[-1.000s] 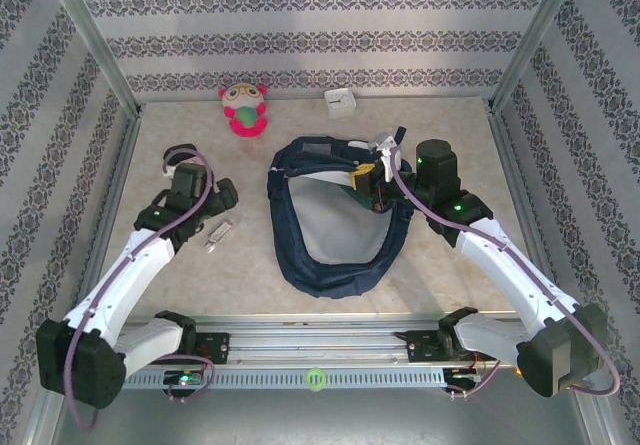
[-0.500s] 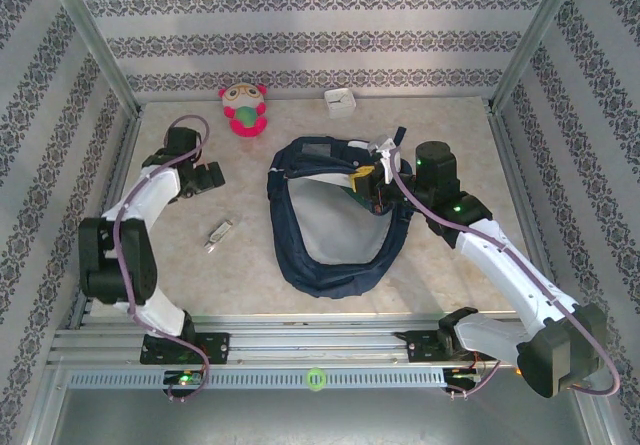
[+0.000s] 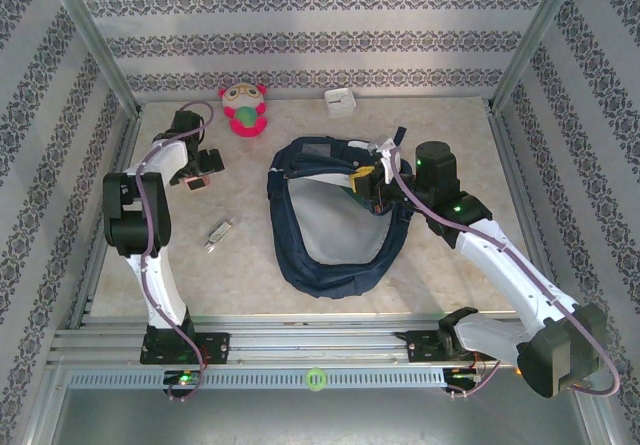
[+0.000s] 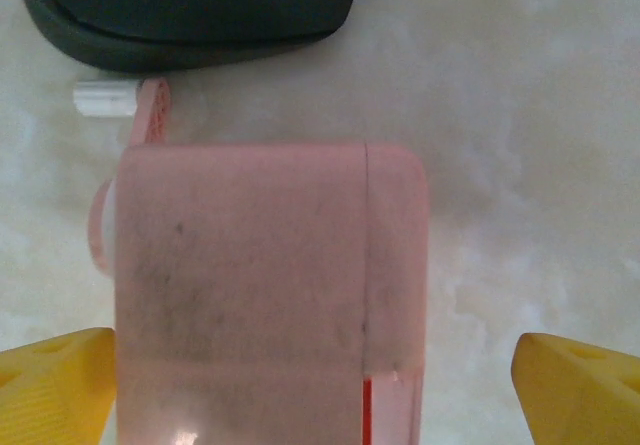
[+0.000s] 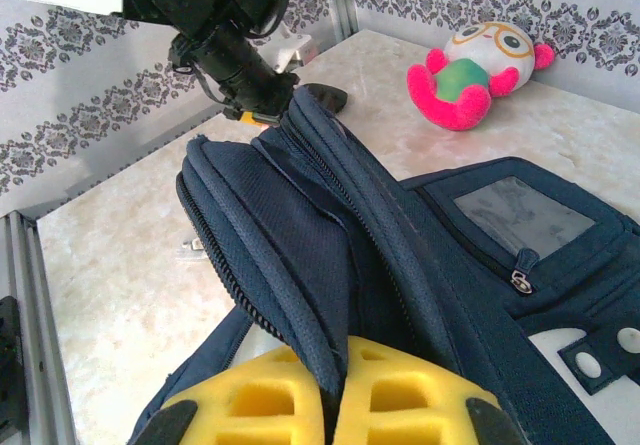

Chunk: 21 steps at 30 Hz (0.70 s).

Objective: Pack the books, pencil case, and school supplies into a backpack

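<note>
Left hand (image 3: 198, 175) hangs over a pink block (image 4: 265, 295) with its yellow fingers (image 4: 55, 390) spread wide, one on each side of the block and not closed on it. The block lies on the worktop (image 3: 250, 265), well to the left of the backpack (image 3: 335, 270) and outside it. Just beyond the block we see a black oval thing (image 4: 190, 10) and a small white cap (image 4: 105, 97).

Our right hand (image 5: 335, 405) is pinched shut on the backpack's zippered rim at its right side. It holds the fabric up in a ridge, so the mouth gapes. Inside we see pale lining; whether anything lies in there we cannot tell.

A small silvery piece (image 3: 219, 235) lies left of the backpack, closer to it than the block. Behind the backpack sit a plush toy (image 3: 244, 108) and a white box (image 3: 340, 102).
</note>
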Available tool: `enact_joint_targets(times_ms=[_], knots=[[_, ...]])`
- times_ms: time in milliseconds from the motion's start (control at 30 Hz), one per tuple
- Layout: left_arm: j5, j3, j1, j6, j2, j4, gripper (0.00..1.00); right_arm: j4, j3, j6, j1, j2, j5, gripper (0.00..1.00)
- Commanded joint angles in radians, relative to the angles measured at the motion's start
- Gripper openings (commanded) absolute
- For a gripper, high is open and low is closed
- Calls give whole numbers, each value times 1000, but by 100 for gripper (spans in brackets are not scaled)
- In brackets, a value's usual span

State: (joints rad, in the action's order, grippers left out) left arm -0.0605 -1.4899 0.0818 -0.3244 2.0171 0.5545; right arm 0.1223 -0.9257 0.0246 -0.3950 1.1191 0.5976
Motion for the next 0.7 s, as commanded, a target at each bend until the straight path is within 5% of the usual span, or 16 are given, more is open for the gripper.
enact_joint_targets(times_ms=[0,367,667], knots=[[-28,-56,15,44,41,22,100,-74,-9,1,1,-8,39,0],[-87,-112,26,65,116,5,85,-74,-22,0,10,17,46,0],[-53,-30,29,77,21,-17,60,-77,-39,-3,14,41,57,0]])
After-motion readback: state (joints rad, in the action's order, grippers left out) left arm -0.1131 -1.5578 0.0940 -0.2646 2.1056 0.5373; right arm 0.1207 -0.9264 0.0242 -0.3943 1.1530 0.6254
